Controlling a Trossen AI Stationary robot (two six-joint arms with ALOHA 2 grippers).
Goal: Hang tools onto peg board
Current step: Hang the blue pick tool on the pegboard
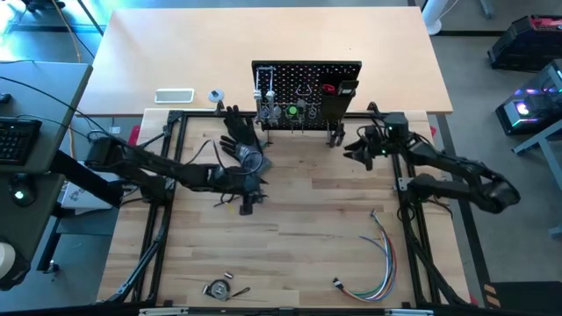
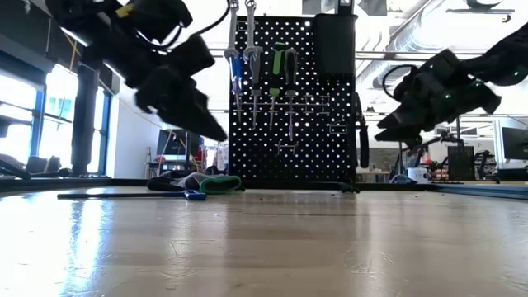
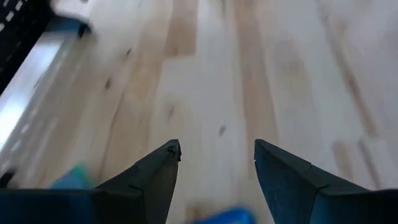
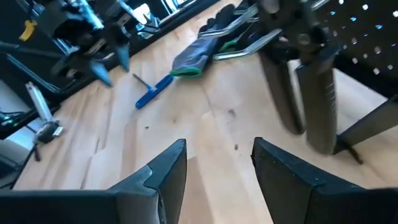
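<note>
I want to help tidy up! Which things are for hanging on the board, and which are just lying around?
For the job:
- peg board, tools already hanging on it
- blue-handled hex key on the table
- left gripper, open above the table

Lying about:
- glove
- bundle of coloured wires
- tape measure

I can read no text, label, brand, number or sign anywhere from here, neither on the small upright black perforated peg board (image 1: 307, 92) standing at the far edge of the pale wooden table (image 1: 290, 254) nor on the tools hung on it.
</note>
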